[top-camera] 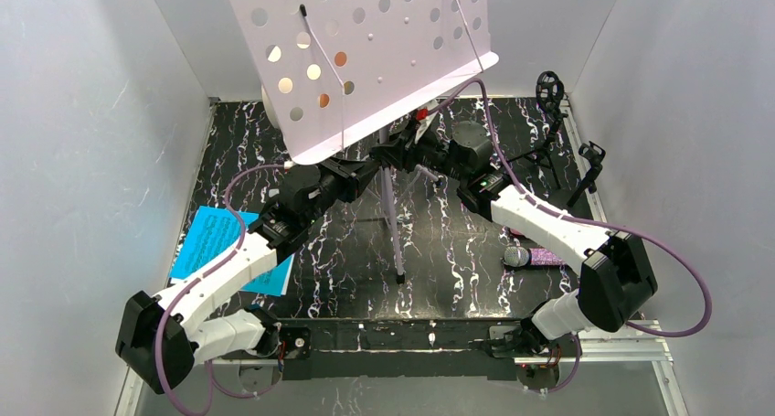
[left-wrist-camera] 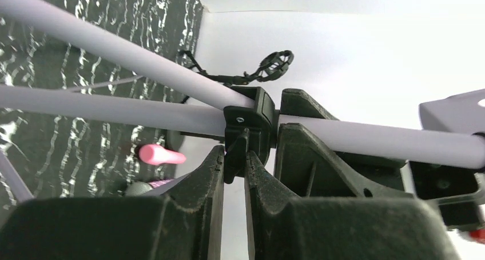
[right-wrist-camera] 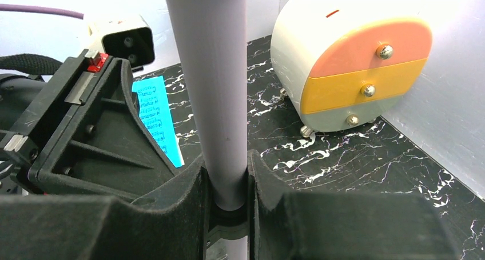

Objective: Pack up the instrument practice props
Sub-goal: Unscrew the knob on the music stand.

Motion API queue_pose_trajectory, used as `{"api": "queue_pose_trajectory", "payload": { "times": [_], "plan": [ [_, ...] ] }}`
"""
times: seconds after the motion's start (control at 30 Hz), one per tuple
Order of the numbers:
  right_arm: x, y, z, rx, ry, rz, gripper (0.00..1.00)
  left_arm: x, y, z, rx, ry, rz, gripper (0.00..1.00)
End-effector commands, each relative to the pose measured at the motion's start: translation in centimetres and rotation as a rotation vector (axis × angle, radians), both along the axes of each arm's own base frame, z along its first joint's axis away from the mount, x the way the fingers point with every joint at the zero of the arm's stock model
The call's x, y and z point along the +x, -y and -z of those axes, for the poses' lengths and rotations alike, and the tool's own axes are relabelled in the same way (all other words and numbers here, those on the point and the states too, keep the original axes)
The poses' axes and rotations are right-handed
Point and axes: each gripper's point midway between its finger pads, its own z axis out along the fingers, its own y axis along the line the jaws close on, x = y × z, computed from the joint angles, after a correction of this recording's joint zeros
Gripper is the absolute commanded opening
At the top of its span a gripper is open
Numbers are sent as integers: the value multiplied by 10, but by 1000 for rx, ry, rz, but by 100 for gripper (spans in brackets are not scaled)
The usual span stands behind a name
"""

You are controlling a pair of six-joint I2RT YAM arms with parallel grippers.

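The lilac perforated music rack point(top-camera: 366, 50) stands mid-table on its pole point(top-camera: 391, 215). My left gripper point(top-camera: 366, 167) is shut on the small black lever point(left-wrist-camera: 236, 154) of the pole's black collar point(left-wrist-camera: 251, 114); in the left wrist view the gripper point(left-wrist-camera: 234, 157) pinches it. My right gripper point(top-camera: 407, 151) is shut on the lilac pole point(right-wrist-camera: 220, 100), its fingers point(right-wrist-camera: 226, 171) clamping it. Blue sheet-music pages point(top-camera: 215, 242) lie at the left. The glittery purple microphone point(top-camera: 535, 257) lies at the right under my right arm. The pink microphone point(left-wrist-camera: 160, 155) shows in the left wrist view. Two black mic tripods point(top-camera: 551, 96) point(top-camera: 589, 165) stand at the back right.
A cream rounded chest with orange, yellow and green drawers sits at the back left, mostly hidden behind the rack in the top view. White walls enclose the black marbled table point(top-camera: 457, 251) on three sides. The rack's tripod legs point(left-wrist-camera: 86, 40) spread out below the collar.
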Motion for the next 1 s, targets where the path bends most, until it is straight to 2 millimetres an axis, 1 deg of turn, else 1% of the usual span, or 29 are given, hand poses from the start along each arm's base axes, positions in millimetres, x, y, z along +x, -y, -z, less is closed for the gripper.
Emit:
{"api": "queue_pose_trajectory", "payload": {
  "times": [0.0,0.07,0.13,0.23,0.33,0.4,0.5,0.6,0.7,0.8,0.97],
  "plan": [
    [12,7,12,-5,-121,68,1,1,-15,12,-121,-136,-90,2],
    [12,6,12,-7,-123,68,1,3,-24,10,-41,-91,-119,7],
    [13,6,13,-7,-124,69,1,5,-34,3,53,-11,-145,12],
    [13,6,13,-9,-125,69,1,5,-51,-17,204,162,-168,23],
    [12,6,12,-8,-124,64,1,0,-60,-28,364,312,-151,35],
    [12,6,13,-9,-125,65,1,-4,-61,-32,457,404,-115,46],
    [13,5,13,-10,-127,63,1,-15,-52,-37,651,620,14,57],
    [13,4,15,-12,-129,58,1,-24,-43,-37,830,843,126,61],
    [12,4,15,-13,-131,52,1,-27,-39,-29,1004,1016,201,66],
    [11,4,13,-12,-127,50,1,-25,-43,-29,1146,1137,200,67],
    [10,3,14,-15,-124,40,1,-28,-38,-38,1361,1450,190,66]
  ]
}}
